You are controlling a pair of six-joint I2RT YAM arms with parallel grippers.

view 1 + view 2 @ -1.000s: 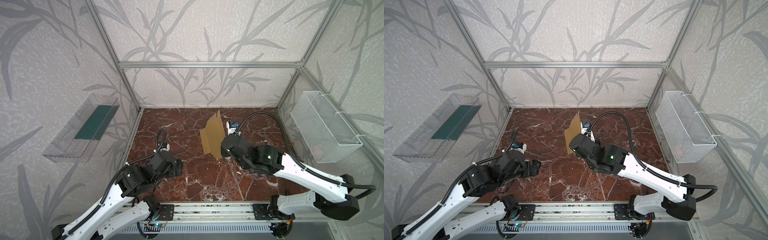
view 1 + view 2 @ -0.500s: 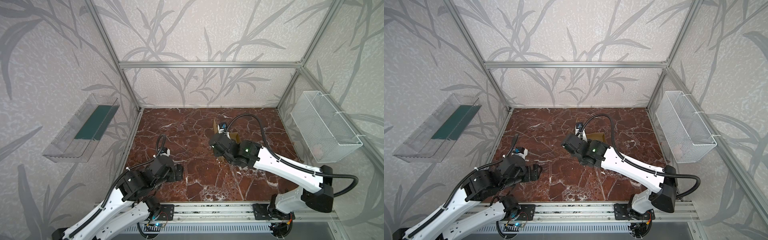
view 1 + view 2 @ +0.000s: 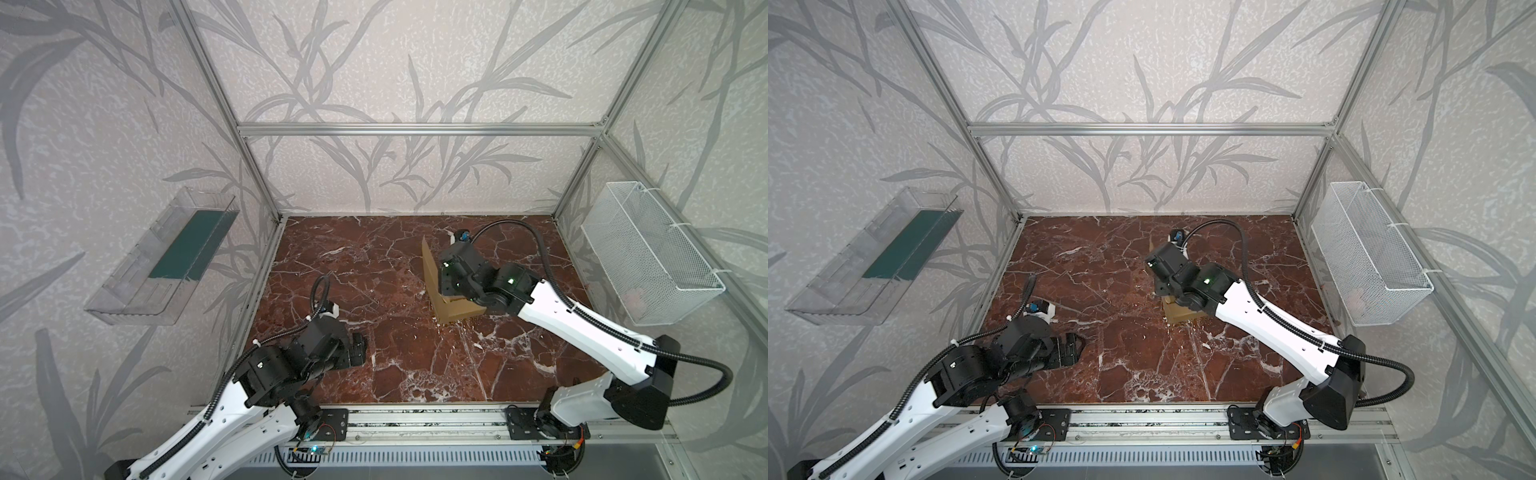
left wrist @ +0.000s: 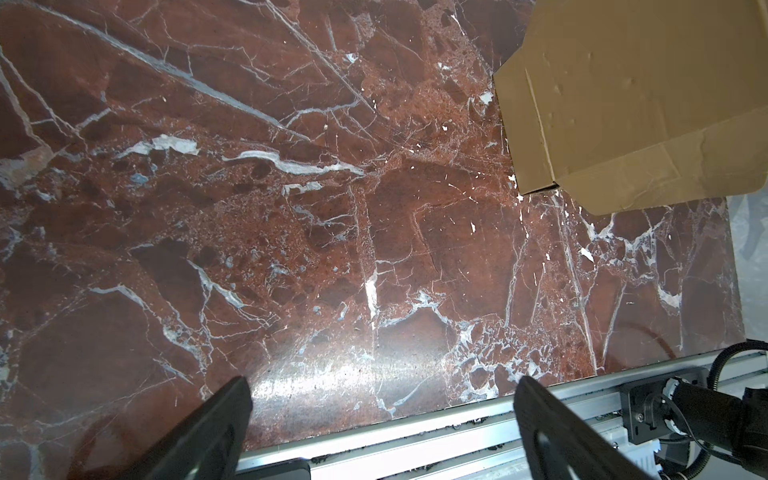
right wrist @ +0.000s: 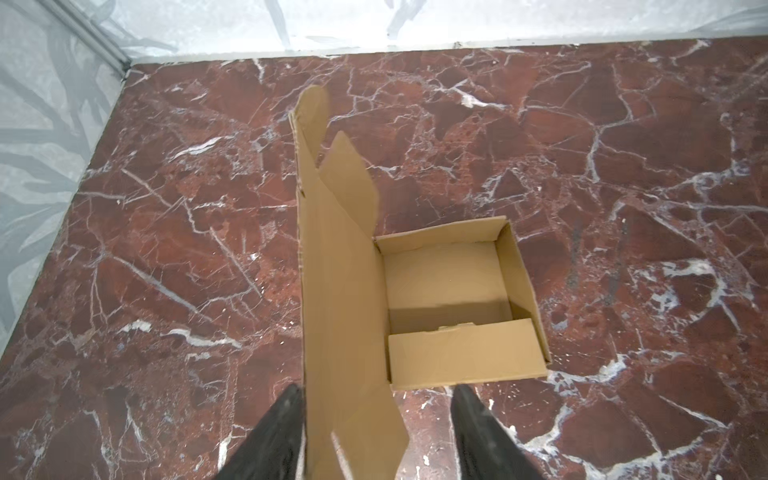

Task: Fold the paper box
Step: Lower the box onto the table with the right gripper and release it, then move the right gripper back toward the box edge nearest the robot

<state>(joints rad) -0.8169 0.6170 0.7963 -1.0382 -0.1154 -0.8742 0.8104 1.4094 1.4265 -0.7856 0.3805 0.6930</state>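
The paper box [image 5: 440, 282] is sitting on the table [image 3: 374, 291] right of middle, its lid [image 5: 336, 270] standing upright on its left side. The right gripper [image 5: 376, 399] is straddling that lid, jaws parted, gripping nothing; best pushing it down rightward evenly, tabs going inside. The left gripper [image 4: 382, 386] is hovering wide, empty.

Red-brown marble tabletop [image 3: 374, 266] carries only the paper box [image 3: 455, 311], lid flap upright
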